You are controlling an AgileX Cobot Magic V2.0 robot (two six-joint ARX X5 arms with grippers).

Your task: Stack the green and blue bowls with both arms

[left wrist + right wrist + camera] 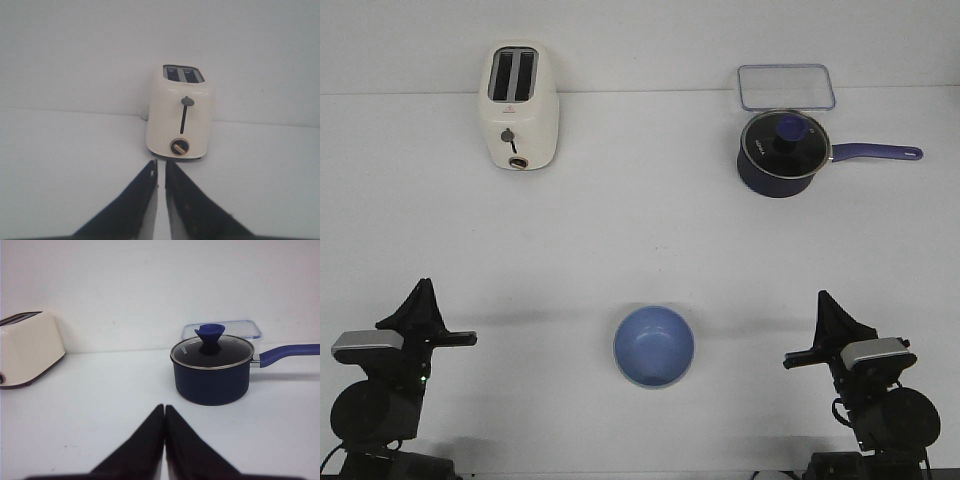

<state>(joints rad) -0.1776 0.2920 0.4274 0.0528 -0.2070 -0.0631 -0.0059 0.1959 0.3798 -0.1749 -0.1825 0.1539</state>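
The light blue bowl (653, 346) sits upright on the white table at the front centre, between the two arms. No green bowl shows on its own in any view; I cannot tell whether one lies under the blue bowl. My left gripper (420, 287) is at the front left, well left of the bowl; in its wrist view (161, 163) the fingers stand a thin slit apart and hold nothing. My right gripper (822, 297) is at the front right, well right of the bowl; in its wrist view (164, 407) the fingertips touch and hold nothing.
A cream toaster (519, 105) stands at the back left and shows in the left wrist view (180, 119). A dark navy lidded saucepan (782, 152) with its handle pointing right stands at the back right, a clear lidded container (785, 87) behind it.
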